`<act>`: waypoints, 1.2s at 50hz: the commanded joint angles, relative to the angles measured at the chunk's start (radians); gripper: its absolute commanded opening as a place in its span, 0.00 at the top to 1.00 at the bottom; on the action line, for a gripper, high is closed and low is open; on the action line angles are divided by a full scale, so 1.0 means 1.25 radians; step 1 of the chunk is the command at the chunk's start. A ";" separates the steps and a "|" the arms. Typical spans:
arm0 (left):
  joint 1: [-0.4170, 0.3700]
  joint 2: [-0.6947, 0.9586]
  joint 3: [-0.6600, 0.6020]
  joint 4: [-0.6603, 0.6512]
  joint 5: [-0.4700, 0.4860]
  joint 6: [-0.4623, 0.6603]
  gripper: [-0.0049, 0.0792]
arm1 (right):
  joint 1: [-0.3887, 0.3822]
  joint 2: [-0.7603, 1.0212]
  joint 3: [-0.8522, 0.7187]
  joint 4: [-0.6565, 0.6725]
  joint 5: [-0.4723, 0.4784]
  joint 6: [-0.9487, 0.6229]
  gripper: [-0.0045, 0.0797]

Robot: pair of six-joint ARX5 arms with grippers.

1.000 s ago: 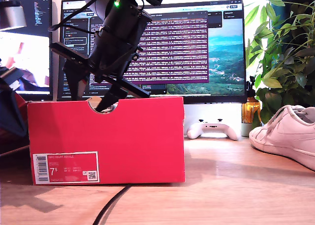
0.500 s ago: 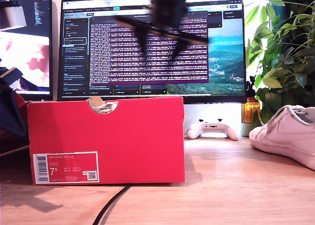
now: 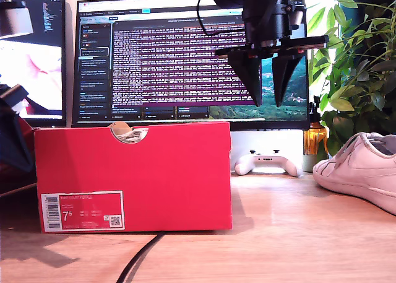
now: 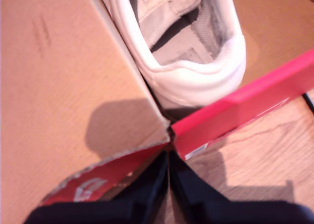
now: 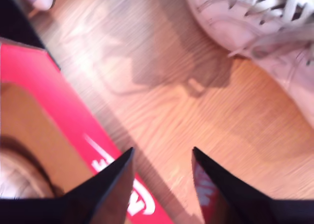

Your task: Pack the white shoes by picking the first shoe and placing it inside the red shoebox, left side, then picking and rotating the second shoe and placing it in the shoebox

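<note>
1. One white shoe (image 4: pixel 196 77) already lies inside the red shoebox (image 3: pixel 154 171), heel against an end wall. The other shoe (image 3: pixel 362 168) sits on the desk at the exterior view's right, well apart from the box.
2. The likely trouble is the pickup. A pinch on the soft collar or laces could slip and let the shoe swing or drop.
3. If the shoe isn't turned enough, I'd expect its toe to catch the box rim or land on the packed shoe. A knock could also shove the light cardboard box along the desk.
4. My second gripper (image 3: pixel 268 103) hangs high above the desk between box and loose shoe. Its jaws are spread apart, holding and touching nothing.
5. My first gripper (image 4: pixel 168 150) has its jaws pressed together with nothing between them, and looks down at the box's corner.
</note>
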 commanded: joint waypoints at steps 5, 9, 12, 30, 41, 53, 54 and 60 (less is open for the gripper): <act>-0.005 0.003 0.000 0.006 0.001 -0.002 0.96 | -0.022 -0.036 -0.027 -0.002 0.012 0.000 0.43; -0.005 0.003 0.000 0.006 0.001 -0.002 0.96 | -0.033 -0.055 -0.049 -0.002 0.018 0.015 0.43; -0.005 0.003 0.000 0.006 0.001 -0.002 0.96 | -0.041 -0.075 -0.075 -0.002 0.019 0.037 0.43; -0.005 0.003 0.000 0.006 0.001 -0.002 0.96 | -0.081 -0.209 -0.279 -0.002 0.040 0.124 0.43; -0.005 0.003 0.000 0.006 0.001 -0.002 0.96 | -0.107 -0.289 -0.416 -0.002 0.040 0.191 0.43; -0.005 0.003 0.000 0.006 0.001 -0.002 0.96 | -0.127 -0.366 -0.544 -0.002 0.038 0.282 0.43; -0.005 0.003 0.000 0.006 0.001 -0.002 0.96 | -0.128 -0.368 -0.551 -0.002 0.038 0.287 0.44; -0.005 0.003 0.000 0.006 0.001 -0.002 0.96 | -0.130 -0.373 -0.580 -0.002 0.031 0.318 0.44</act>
